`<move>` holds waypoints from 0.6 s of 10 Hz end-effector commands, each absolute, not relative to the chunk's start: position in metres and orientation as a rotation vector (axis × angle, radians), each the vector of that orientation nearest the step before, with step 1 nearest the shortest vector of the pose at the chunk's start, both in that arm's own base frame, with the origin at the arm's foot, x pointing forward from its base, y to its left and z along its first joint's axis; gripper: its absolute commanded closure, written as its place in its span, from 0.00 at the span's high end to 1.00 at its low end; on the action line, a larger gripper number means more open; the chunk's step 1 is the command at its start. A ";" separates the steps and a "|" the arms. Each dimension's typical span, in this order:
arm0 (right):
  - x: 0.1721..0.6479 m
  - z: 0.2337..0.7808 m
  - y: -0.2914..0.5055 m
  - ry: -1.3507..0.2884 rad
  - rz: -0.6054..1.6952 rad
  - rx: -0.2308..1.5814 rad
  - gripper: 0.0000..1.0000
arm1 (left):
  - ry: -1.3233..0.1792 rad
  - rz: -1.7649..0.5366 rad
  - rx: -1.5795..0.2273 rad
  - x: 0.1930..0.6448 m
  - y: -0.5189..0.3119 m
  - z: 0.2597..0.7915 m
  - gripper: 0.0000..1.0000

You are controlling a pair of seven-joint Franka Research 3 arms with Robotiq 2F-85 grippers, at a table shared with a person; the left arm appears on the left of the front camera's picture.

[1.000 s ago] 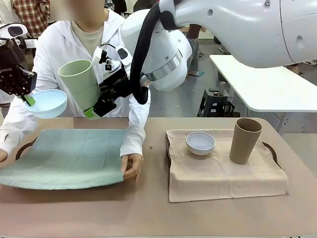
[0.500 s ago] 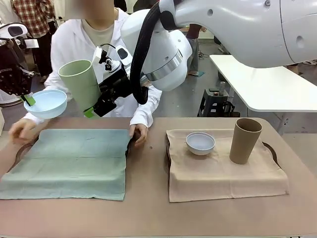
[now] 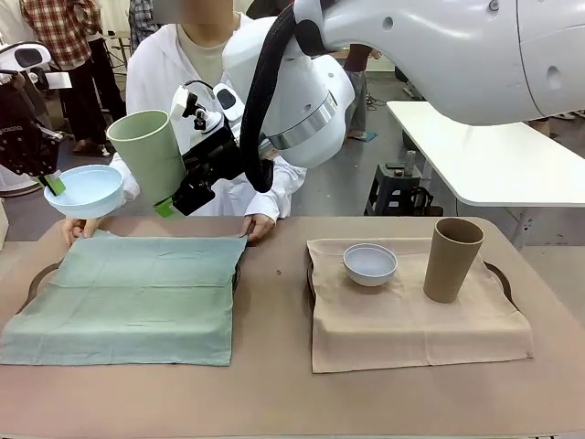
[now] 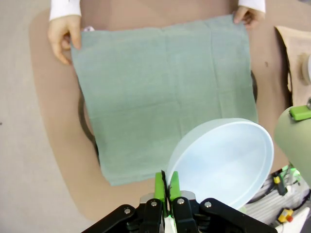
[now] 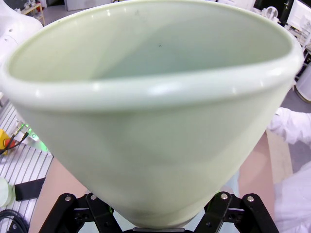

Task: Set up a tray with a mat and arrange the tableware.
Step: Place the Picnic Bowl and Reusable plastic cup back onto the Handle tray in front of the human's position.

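A second white table is seen beyond the brown worktop; a black stool stands beside it.

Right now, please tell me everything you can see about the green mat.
The green mat is a square, dull sage-green cloth with faint fold creases. It lies flat over a dark tray, whose handle shows at its edge, on the brown table. The person's hands hold its two far corners. The light blue bowl hangs above it, apart.
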State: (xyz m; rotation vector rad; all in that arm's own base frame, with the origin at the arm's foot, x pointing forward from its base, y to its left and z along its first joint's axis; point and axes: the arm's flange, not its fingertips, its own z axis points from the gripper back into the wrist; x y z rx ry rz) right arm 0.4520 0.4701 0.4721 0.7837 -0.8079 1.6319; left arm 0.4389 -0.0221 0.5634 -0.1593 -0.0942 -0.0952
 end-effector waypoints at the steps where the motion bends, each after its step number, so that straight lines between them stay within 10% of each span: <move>1: 0.450 0.475 0.469 -0.811 1.634 0.776 0.18 | -0.101 -0.104 -0.158 0.440 -0.022 0.567 0.00; 6: 0.450 0.475 0.469 -0.811 1.634 0.776 0.18 | -0.101 -0.104 -0.158 0.440 -0.022 0.567 0.00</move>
